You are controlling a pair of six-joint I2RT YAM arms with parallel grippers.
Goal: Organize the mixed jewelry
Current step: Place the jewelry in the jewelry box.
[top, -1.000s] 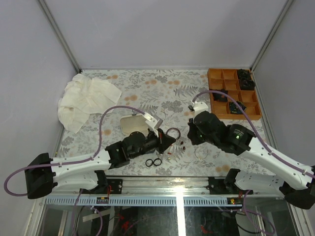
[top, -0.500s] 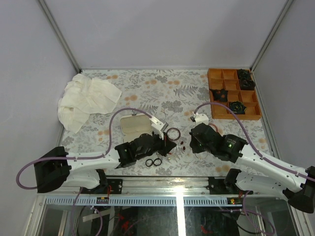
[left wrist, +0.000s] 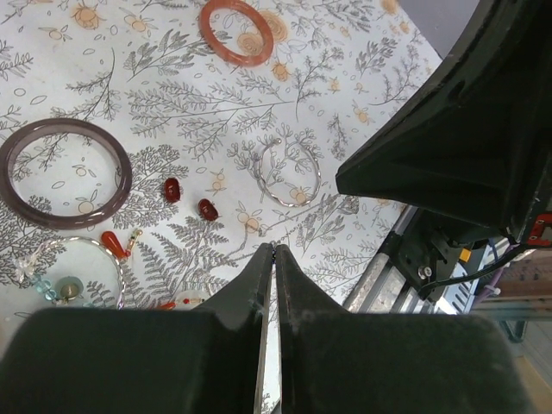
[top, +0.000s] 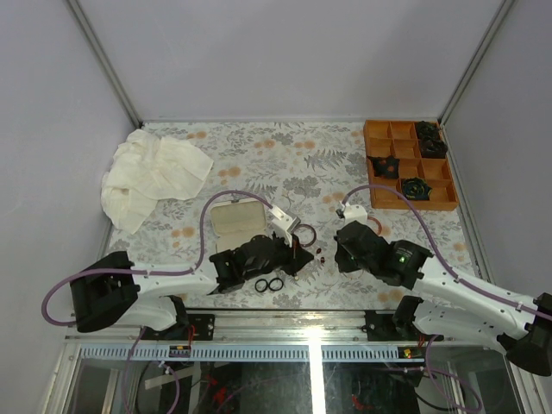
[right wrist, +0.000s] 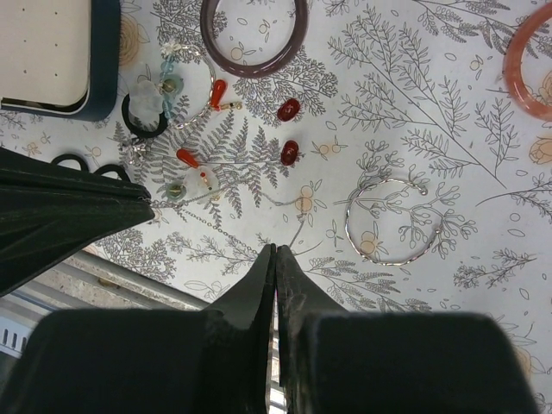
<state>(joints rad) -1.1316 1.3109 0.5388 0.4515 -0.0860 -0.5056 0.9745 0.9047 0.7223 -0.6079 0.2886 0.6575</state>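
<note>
Top external — floral-print tabletop (top: pixel 259 164) | pale grey walls (top: pixel 285 52) | left pincer (left wrist: pixel 272 248), right pincer (right wrist: pixel 276 249) — both tips pressed together

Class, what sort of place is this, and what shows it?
Probably a robotics lab test cell: left arm and right arm mounted at the table edge, grey panels around, jewelry staged on floral cloth.

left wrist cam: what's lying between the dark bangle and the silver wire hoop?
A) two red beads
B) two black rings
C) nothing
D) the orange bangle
A: two small red beads lie side by side in the gap between the dark bangle and the silver wire hoop.
</note>
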